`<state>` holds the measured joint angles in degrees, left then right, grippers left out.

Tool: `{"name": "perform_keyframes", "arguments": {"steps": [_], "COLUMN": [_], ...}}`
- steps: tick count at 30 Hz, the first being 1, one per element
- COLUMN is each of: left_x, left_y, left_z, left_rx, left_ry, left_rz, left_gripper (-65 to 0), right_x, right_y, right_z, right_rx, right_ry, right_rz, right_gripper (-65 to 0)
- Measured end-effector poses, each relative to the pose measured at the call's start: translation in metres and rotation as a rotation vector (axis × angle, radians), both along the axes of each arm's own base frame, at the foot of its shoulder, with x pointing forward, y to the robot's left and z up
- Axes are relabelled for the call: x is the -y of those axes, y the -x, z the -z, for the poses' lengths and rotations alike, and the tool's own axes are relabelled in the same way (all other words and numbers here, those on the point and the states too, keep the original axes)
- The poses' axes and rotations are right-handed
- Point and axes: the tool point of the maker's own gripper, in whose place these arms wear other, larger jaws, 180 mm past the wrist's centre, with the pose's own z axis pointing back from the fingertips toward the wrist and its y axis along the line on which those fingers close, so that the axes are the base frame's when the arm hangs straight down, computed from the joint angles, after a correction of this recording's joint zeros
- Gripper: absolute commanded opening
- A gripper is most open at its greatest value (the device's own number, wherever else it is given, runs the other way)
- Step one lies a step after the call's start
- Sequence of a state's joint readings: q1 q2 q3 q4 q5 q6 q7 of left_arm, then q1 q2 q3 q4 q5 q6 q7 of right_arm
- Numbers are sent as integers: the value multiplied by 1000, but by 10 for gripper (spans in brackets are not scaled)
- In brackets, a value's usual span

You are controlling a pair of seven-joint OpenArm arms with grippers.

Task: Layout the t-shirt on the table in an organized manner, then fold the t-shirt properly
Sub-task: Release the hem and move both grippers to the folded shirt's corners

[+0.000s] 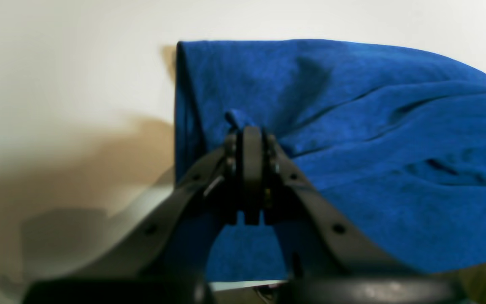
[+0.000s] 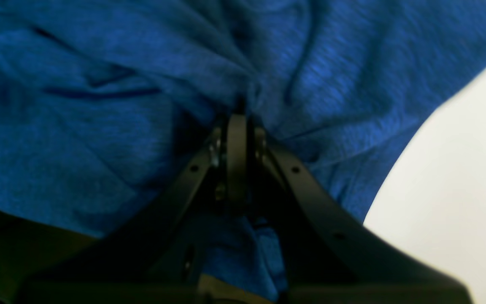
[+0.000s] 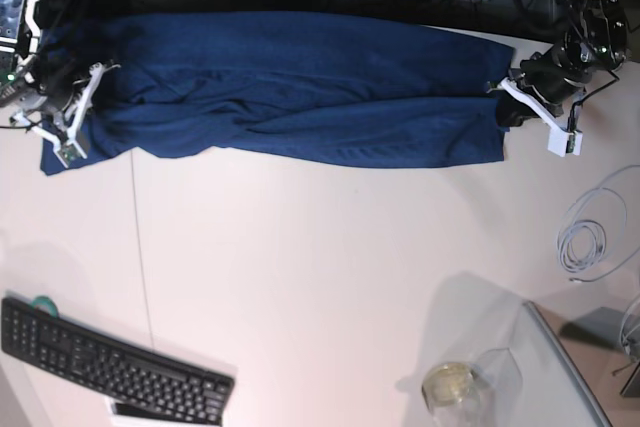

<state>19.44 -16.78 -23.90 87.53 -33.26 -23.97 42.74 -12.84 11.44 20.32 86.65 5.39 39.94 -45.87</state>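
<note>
One t-shirt (image 3: 300, 87) lies stretched in a long band across the 12 o'clock edge of the table (image 3: 320, 277), creased along its middle; one black keyboard (image 3: 110, 362) sits at 7 o'clock, one coiled white cable (image 3: 585, 237) at 3 o'clock, one glass jar (image 3: 450, 384) at 5 o'clock, all well apart from the cloth. Two grippers: left gripper (image 1: 251, 126) clamped tight on a pinch of fabric at the band's 3 o'clock end; right gripper (image 2: 236, 116) likewise fully closed on bunched cloth at the 9 o'clock end.

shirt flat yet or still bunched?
Bunched: the t-shirt is stretched between both grippers, with long creases across its middle.
</note>
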Motion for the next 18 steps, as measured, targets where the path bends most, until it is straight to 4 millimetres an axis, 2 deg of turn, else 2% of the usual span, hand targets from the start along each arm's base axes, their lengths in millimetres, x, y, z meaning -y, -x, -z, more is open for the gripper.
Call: {"name": "perform_keyframes", "arguments": {"steps": [1,4,6,10,13,15,17,18], "left_x": [0,0,1,1,0,0,2,2], "left_y": [2,2,1,-4,-7,-7,-9,-11], "left_z": [2,2,1,-7,-13,-16,-22,-28], "left_rx": [-8,-9,-3,20,35,41,55,70], "left_ry": [3,2,3,-9,-17,-23,-33,-42], "left_rz": [-1,-2,0,13,15,21,30,32], "left_gripper": [-650,-650,-650,-650,-650,-553,-411,-342], "right_x": [-1,-5,-5,7,25,42,60,64], "right_y": [1,1,0,-10,-19,-33,-56,-64], "right_z": [1,2,-1,-20,-37,-47,-53,-50], "right_rx": [-6,-5,3,85,148,194,246,243], "right_ry": [-2,-12,-9,-12,2,8,-10,-22], "right_rz": [1,3,0,98,185,265,370,386], "right_gripper": [-608,-453,-377,-369,-368,-366,-366,-366]}}
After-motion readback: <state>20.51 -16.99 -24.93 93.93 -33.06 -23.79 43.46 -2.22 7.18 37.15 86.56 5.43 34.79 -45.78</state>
